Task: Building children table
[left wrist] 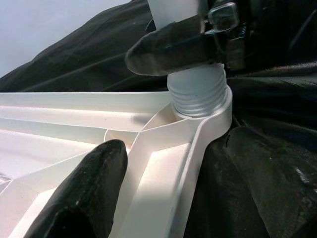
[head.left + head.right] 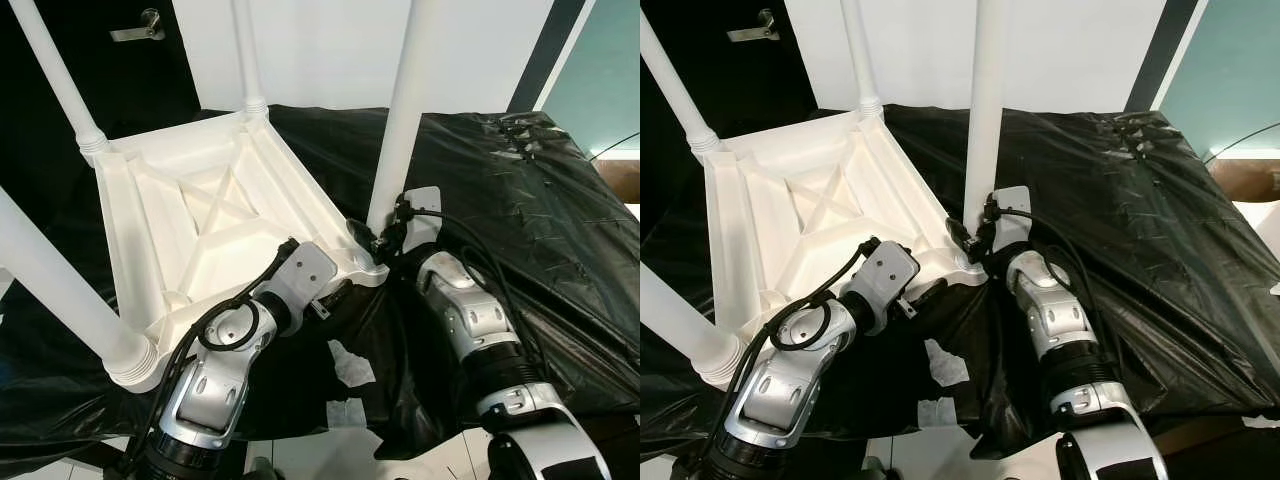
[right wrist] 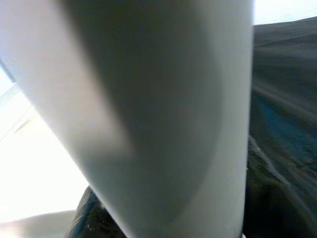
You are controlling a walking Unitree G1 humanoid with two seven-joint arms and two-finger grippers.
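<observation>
Black plastic sheeting (image 2: pixel 520 200) covers the worktop, and on it the white plastic ribbed tabletop (image 2: pixel 215 225) lies upside down. Right gripper (image 2: pixel 385 238) clamps the white tubular leg (image 2: pixel 400 110) just above its socket, likely for screwing in. Left gripper (image 1: pixel 163 99) sits spread beside it, steadying the corner; its wrist view reveals exposed threads (image 1: pixel 198 96).

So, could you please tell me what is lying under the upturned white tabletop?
Black plastic sheeting lies under the white tabletop and spreads out past its edges. Whatever supports the sheeting is covered, so it cannot be seen.
</observation>
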